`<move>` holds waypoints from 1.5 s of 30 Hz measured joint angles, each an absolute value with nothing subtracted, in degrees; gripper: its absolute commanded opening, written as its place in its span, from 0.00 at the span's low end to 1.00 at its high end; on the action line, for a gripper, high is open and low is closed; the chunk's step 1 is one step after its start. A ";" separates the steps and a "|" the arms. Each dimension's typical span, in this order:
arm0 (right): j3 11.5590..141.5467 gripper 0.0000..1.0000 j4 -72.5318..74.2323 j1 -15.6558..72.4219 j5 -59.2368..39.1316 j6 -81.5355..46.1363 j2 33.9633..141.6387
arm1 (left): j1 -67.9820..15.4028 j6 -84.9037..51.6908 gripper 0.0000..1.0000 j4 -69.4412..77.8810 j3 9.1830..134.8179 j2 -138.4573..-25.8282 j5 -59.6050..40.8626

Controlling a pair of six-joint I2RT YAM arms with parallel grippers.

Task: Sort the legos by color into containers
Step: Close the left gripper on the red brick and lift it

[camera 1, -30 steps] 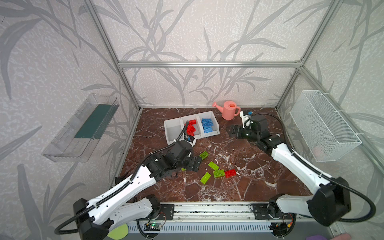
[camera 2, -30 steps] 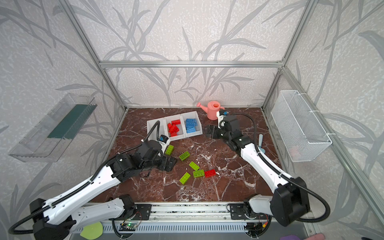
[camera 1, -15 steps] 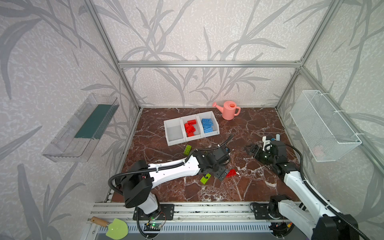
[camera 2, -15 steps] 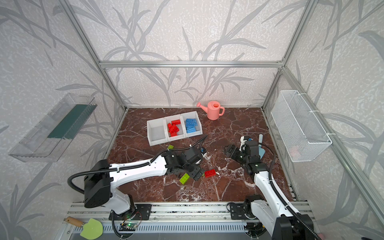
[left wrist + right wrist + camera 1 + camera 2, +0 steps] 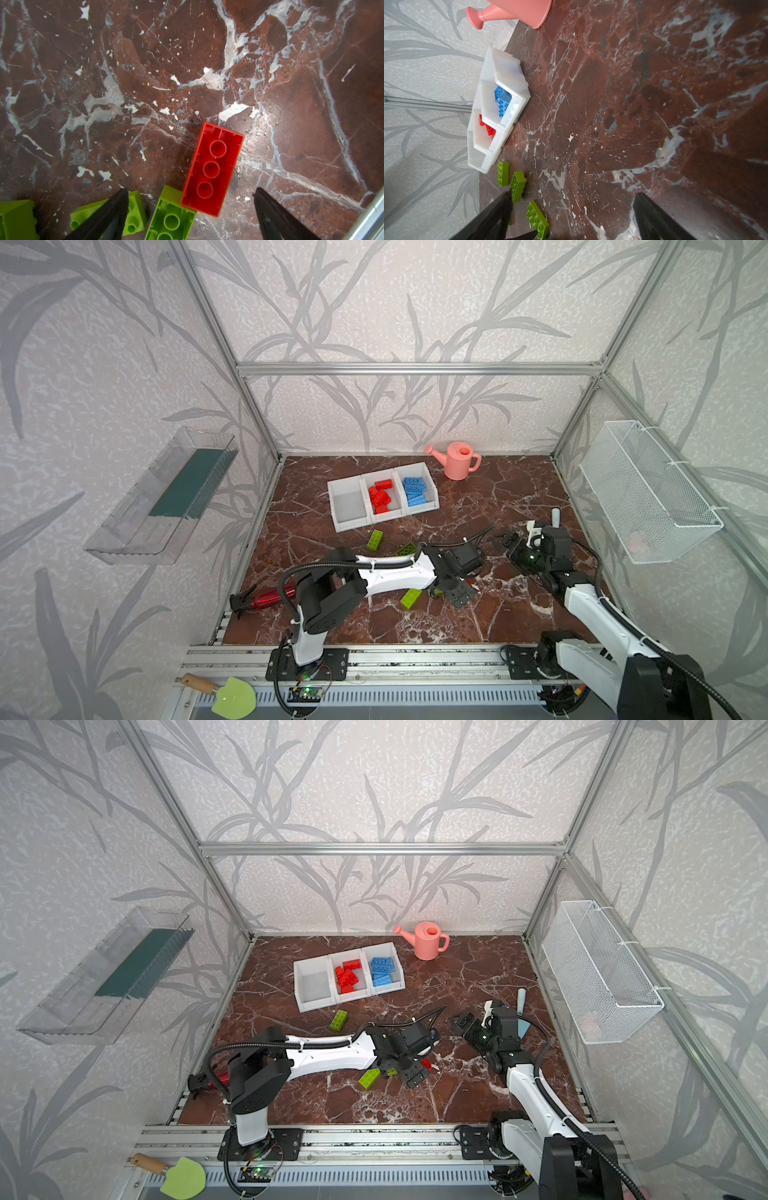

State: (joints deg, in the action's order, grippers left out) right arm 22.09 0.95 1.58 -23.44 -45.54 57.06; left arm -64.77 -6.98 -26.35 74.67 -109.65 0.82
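Marble-patterned table (image 5: 498, 497) covers the cell floor. Over it the left end effector (image 5: 190, 190) hangs spread and empty, straddling a red brick (image 5: 212, 168) that lies hollow side up against a lime green brick (image 5: 170, 216). The right end effector (image 5: 572, 194) is likewise spread, holding nothing, above bare marble. In the containers (image 5: 349, 508), the middle bin holds red legos, the bin beside the watering can holds blue, and the third is empty. Blue looks finished. This last red and every green brick appear to be left.
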 measured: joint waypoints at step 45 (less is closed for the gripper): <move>20.40 0.92 4.08 1.43 -23.24 -45.67 57.06 | -60.18 -5.80 0.30 -25.30 77.47 -104.57 1.65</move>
